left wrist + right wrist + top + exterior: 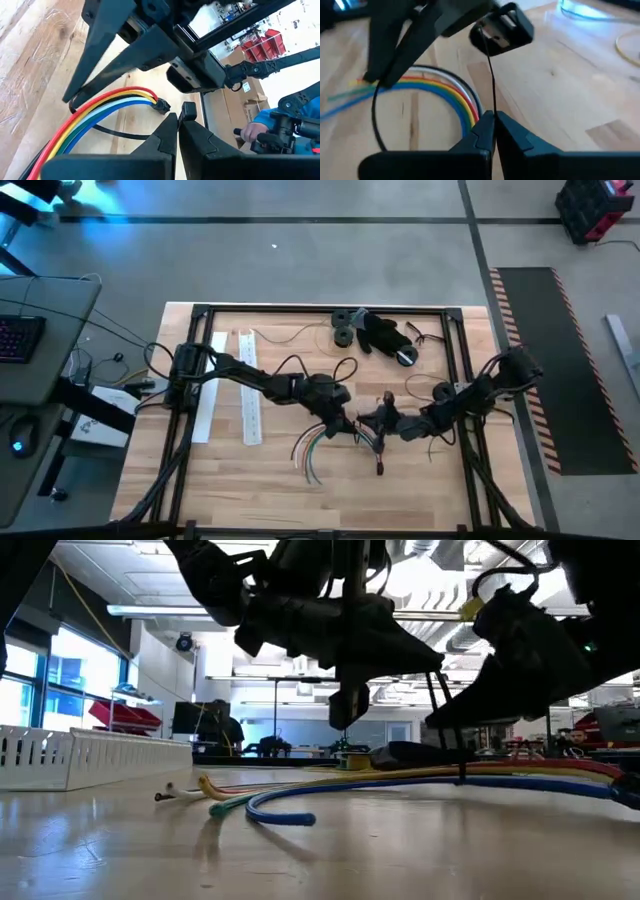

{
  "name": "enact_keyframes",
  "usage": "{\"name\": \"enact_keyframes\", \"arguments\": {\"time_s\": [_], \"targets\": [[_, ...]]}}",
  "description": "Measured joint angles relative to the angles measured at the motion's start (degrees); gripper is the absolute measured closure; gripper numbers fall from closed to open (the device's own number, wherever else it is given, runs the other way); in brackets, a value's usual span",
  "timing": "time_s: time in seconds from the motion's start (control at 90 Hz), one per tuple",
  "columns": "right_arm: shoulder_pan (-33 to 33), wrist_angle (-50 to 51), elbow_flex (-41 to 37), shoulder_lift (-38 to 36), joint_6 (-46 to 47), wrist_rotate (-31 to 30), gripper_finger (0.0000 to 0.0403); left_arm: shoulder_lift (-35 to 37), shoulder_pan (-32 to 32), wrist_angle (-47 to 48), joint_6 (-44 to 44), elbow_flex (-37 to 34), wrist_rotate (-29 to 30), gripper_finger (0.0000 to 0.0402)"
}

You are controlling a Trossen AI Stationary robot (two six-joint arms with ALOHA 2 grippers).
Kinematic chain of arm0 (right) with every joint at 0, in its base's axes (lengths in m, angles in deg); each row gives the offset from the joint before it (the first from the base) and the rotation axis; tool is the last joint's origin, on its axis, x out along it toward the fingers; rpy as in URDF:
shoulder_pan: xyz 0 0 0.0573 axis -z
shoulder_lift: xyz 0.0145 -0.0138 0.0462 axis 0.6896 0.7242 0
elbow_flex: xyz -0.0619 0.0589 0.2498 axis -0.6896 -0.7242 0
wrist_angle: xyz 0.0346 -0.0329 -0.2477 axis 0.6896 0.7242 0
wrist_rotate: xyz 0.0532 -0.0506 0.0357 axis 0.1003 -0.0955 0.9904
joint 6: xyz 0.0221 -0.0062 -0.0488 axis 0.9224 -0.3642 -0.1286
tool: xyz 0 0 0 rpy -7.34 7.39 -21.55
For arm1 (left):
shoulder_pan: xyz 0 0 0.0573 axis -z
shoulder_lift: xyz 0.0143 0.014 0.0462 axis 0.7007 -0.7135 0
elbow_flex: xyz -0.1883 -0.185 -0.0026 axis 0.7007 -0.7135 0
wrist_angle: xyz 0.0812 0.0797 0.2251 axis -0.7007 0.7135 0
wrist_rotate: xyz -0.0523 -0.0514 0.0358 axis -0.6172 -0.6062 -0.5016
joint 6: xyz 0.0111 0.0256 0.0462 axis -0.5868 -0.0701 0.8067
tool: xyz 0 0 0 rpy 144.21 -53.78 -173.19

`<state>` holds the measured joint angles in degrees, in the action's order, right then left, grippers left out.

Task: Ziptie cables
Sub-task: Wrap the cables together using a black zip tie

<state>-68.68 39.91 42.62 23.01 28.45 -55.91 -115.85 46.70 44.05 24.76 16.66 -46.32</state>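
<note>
The cables (318, 448) are a bundle of red, yellow, white, green and blue wires lying on the wooden table at its middle. They show in the low view (400, 780) and in both wrist views (100, 115) (445, 90). A thin black ziptie (376, 120) loops around them. My left gripper (350, 423) and my right gripper (378, 423) meet just above the bundle, fingertips nearly facing, and both are shut on the ziptie. The bundle's loose ends (215, 802) rest on the tabletop. My left gripper (178, 120) is shut with a small black piece of the ziptie (188, 108) showing at its fingertips. Which part of the ziptie that is, I cannot tell. The fingers slant down from the table's left. My right gripper (493, 120) pinches the ziptie's thin strand (491, 95) between its two fingertips, coming from the table's right. The strand runs away from the fingers in a loose curve, and the loop stays around the cables on the table.
Two long white perforated strips (250, 395) (205, 395) lie at the table's left. A black lumpy heap (385, 332) with round black parts (342, 325) sits at the far edge. A black frame rail (300, 310) borders the table. A person's blue sleeve (272, 122) shows beyond it.
</note>
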Motion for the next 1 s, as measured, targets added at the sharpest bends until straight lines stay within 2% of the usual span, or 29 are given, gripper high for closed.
{"name": "enact_keyframes", "arguments": {"time_s": [0.1,0.278,0.478,0.589,0.867,1.0], "targets": [[-0.22,0.77,0.31,0.0,-5.33,0.04,0.0403,0.0,0.0,-0.28,-0.36,0.0,-0.48,0.0402],[0.55,8.29,4.18,-0.02,-11.31,1.97,0.0403,0.0,0.0,-0.26,-0.49,0.0,-2.77,0.0402],[0.63,8.28,5.64,-0.04,-16.82,2.61,0.0403,0.0,0.0,-0.21,-0.92,0.0,-4.15,0.0402],[0.61,7.94,5.64,-0.04,-18.19,2.61,0.0403,0.0,0.0,-0.21,-0.91,0.0,-6.65,0.0402],[0.61,7.89,5.64,-0.04,-16.62,4.75,0.0403,-1.53,0.61,-1.62,1.31,0.11,-8.75,0.0402],[0.55,7.91,5.64,-0.04,-16.61,5.32,0.0403,-6.25,0.89,-10.44,-2.45,0.11,-10.89,0.0402]]}}
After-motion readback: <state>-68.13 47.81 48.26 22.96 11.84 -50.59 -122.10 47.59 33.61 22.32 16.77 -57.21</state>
